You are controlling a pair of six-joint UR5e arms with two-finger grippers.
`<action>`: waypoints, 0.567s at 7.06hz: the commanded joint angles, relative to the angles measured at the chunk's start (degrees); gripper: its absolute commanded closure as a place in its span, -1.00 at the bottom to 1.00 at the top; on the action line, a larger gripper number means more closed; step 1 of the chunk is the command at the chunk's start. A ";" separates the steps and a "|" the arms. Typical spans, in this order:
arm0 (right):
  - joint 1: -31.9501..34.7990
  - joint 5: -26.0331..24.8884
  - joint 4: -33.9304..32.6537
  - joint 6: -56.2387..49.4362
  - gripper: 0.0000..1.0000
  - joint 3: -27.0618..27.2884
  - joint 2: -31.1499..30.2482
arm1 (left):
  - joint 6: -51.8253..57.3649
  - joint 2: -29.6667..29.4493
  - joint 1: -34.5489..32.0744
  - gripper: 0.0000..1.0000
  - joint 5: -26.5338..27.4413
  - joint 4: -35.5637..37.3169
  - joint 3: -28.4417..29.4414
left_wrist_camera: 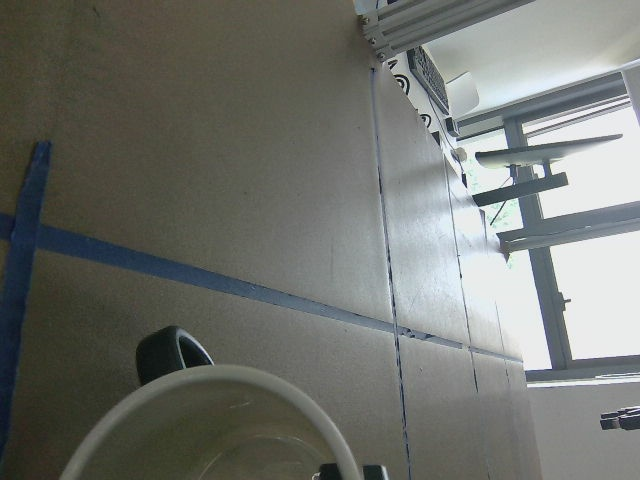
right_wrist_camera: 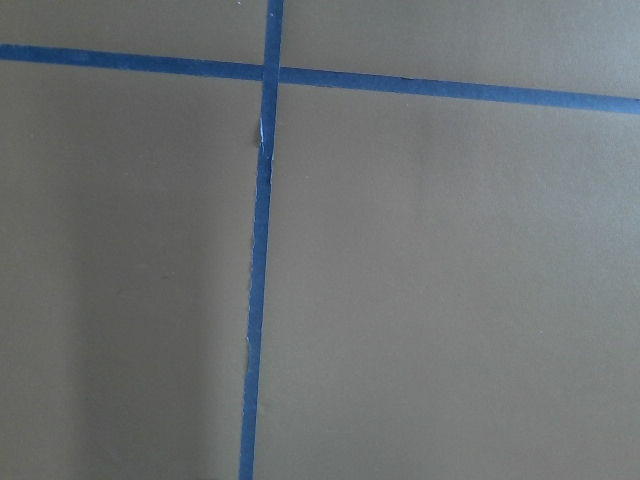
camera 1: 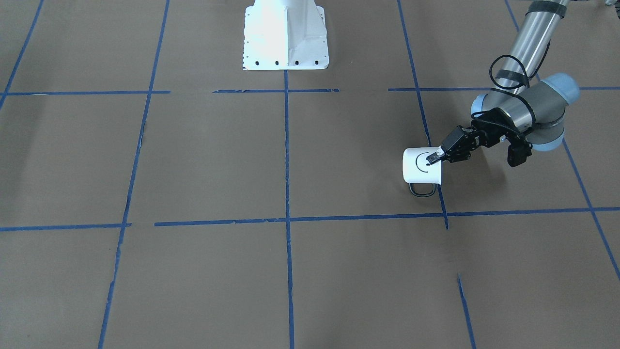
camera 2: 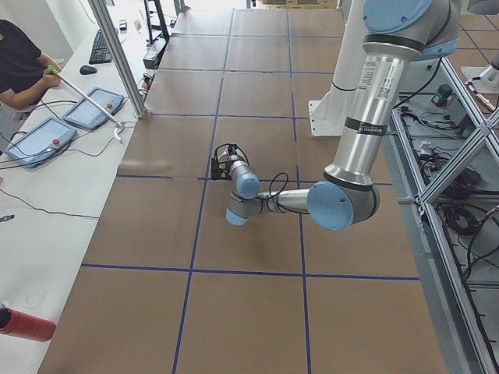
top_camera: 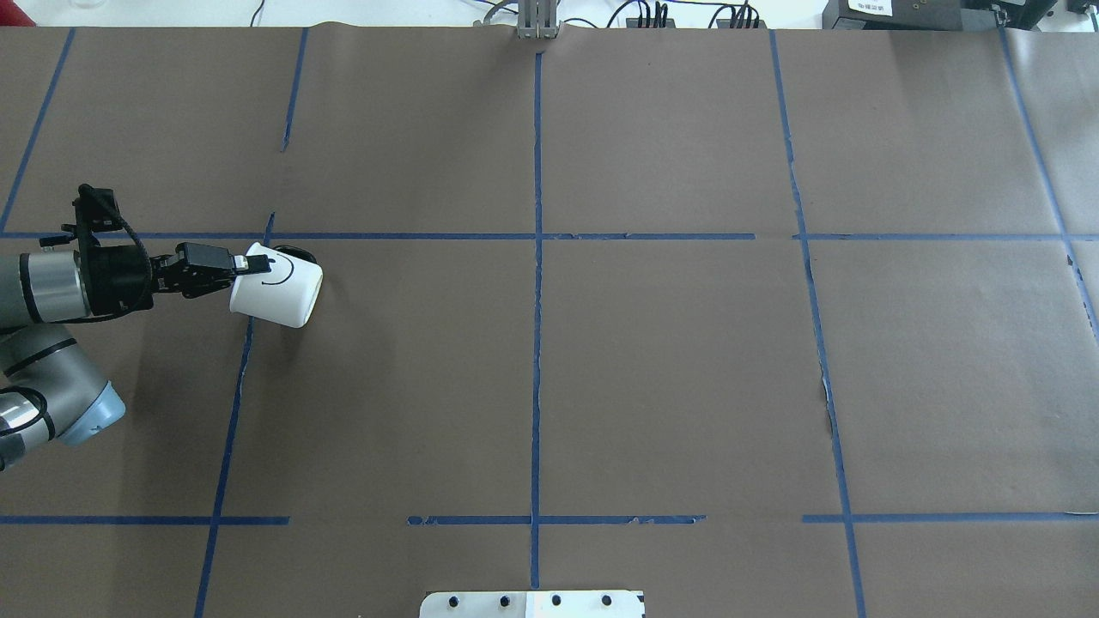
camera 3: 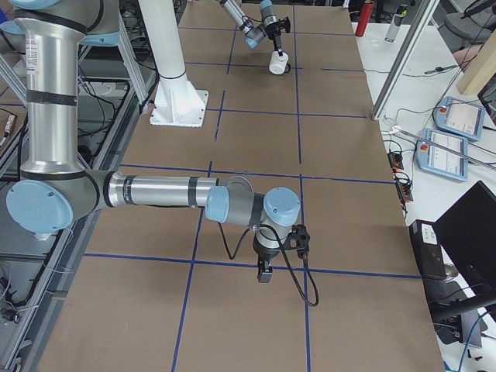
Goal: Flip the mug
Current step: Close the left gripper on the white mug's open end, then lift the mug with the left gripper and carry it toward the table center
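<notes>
The white mug with a black smiley face is tipped onto its side over the brown table, its black handle low by the surface. It also shows in the overhead view and far off in the exterior right view. My left gripper is shut on the mug's rim, one finger inside and one on the face side. The left wrist view shows the pale rim and handle. My right gripper hangs near the table; it is open.
Blue tape lines divide the brown paper table into squares. The white robot base stands at the table's robot-side edge. A side bench with tablets and a person lies beyond the far edge.
</notes>
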 commanded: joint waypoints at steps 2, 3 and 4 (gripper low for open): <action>0.00 0.00 0.00 0.00 -1.00 0.00 0.00 | -3.83 -0.41 0.12 1.00 0.49 11.77 -10.00; 0.00 0.00 0.00 0.00 -1.00 0.00 0.00 | -3.30 -1.72 0.20 1.00 0.57 24.23 -16.06; 0.00 0.00 0.00 0.00 -1.00 0.00 0.00 | -2.78 -3.82 0.29 1.00 0.84 32.36 -18.21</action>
